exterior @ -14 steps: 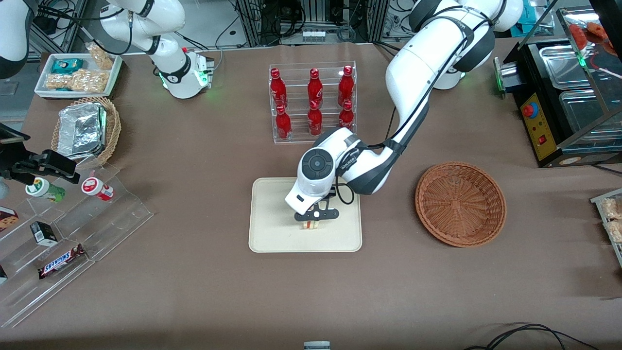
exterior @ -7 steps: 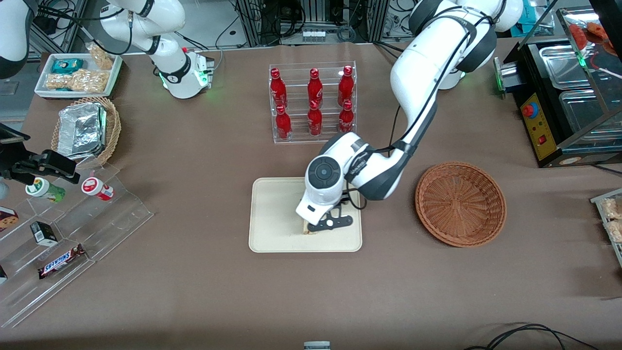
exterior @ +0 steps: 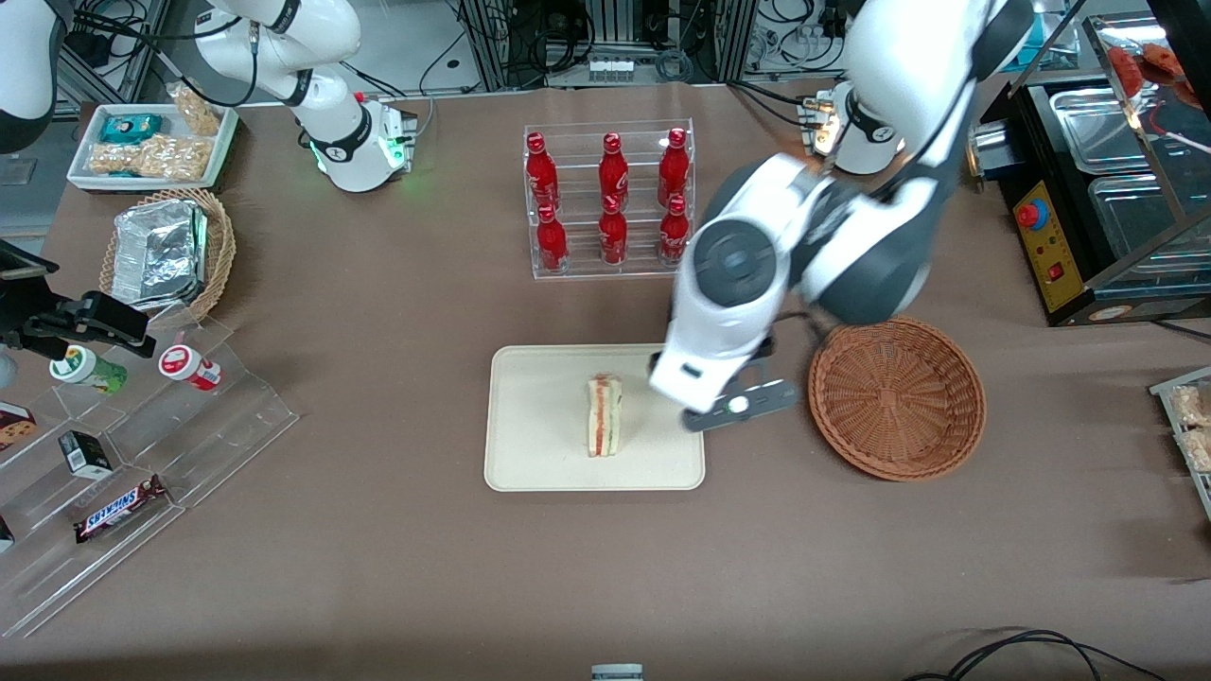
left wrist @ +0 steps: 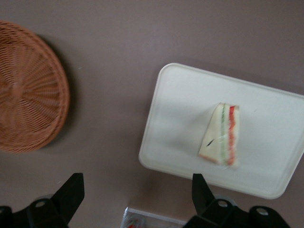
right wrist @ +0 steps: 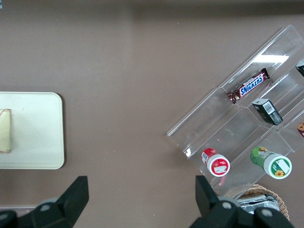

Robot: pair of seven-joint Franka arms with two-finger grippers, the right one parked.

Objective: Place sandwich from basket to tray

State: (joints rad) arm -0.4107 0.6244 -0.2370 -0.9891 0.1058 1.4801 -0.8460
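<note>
We see the sandwich (exterior: 605, 414) lying on the cream tray (exterior: 530, 454), roughly at its middle, with bare tray surface around it on every side and none of its edges touching the low rim. In the left wrist view the same wedge (left wrist: 221, 134) sits clear of the tray's rounded border (left wrist: 156, 142). The left gripper (exterior: 733, 409) hangs raised above the table between the tray's edge and the reddish-brown wicker basket (exterior: 897, 397), its jaws spread wide and holding nothing; in the wrist view both black fingers (left wrist: 71, 192) stand well apart over bare brown table (exterior: 378, 567). The basket holds nothing and lies near the tray without touching it, a strip of open tabletop between them.

We count one sandwich, one cream tray and one reddish-brown basket. Farther from the front camera than the tray stands a clear rack (exterior: 610, 203) with six red bottles. Toward the parked arm's end lie a lighter basket with a foil container (exterior: 166, 253), a white snack tray (exterior: 151, 147) and a clear stepped display (exterior: 123, 454) holding small items.
</note>
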